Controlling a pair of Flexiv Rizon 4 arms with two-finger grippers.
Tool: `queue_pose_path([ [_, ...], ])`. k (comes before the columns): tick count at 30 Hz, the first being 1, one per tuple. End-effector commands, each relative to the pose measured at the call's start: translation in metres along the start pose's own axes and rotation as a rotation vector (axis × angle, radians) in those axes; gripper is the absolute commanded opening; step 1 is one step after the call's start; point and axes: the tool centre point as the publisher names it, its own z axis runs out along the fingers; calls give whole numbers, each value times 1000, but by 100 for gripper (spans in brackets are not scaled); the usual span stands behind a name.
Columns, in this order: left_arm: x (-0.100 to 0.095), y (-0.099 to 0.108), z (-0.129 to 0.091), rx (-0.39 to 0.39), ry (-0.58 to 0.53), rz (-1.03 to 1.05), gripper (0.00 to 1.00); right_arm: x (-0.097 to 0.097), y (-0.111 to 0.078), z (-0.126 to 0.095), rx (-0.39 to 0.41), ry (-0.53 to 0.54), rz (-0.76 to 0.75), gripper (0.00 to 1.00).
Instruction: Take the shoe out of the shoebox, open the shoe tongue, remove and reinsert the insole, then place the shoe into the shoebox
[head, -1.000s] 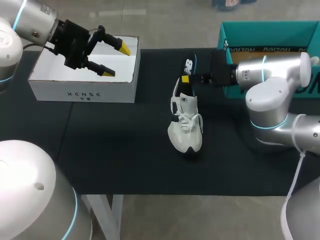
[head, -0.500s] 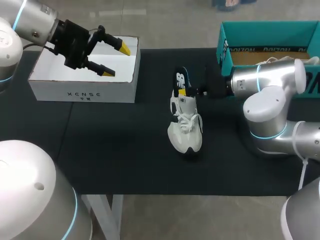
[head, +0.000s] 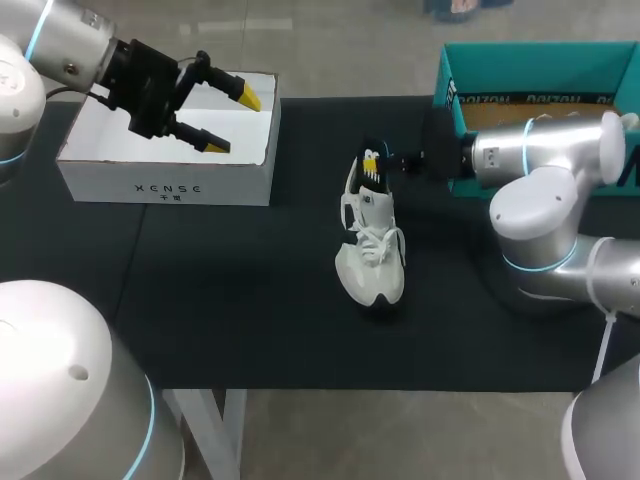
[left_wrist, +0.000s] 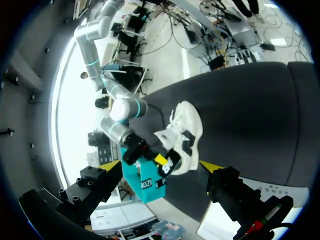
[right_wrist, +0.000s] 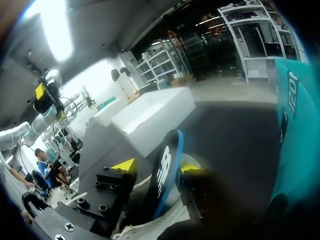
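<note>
the shoe (head: 370, 255) lies mid-frame on the tabletop (head: 200, 300), toe toward the lower edge. our right hand (right_wrist: 159, 167) is part open around the insole (head: 380, 170), which stands at the heel opening. our left hand (head: 228, 120) hangs open over the white box (head: 165, 185), upper left. nothing braces the shoe, so we judge a push could skid it, or the insole could buckle and catch on the collar.
</note>
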Motion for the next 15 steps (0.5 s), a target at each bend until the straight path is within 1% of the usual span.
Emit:
queue_pose_path([
  [1,0,0,-1,0,4,1,100,2,2,3,-2,-10,1,0],
  [7,0,0,-1,0,4,1,100,10,-14,14,36,8,12,0],
  [13,0,0,-1,0,4,1,100,18,-29,14,54,24,38,0],
  [15,0,0,-1,0,4,1,100,23,-39,13,70,41,53,0],
])
